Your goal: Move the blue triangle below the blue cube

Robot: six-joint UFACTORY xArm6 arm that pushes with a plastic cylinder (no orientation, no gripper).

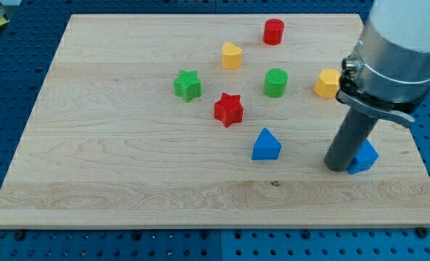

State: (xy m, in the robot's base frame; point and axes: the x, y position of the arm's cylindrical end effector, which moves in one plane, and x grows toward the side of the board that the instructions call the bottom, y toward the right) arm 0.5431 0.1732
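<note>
The blue triangle [265,145] lies on the wooden board [113,167], right of its middle. The blue cube [365,156] sits near the board's right edge, at about the same height in the view, and is partly hidden by my rod. My tip [338,168] rests on the board against the cube's left side, between the two blue blocks. It is close to the cube and well apart from the triangle.
A red star [228,109], green star [188,85], yellow heart [231,55], red cylinder [273,31], green cylinder [275,83] and a yellow block [328,83] lie above the blue blocks. The board's right edge is just past the cube.
</note>
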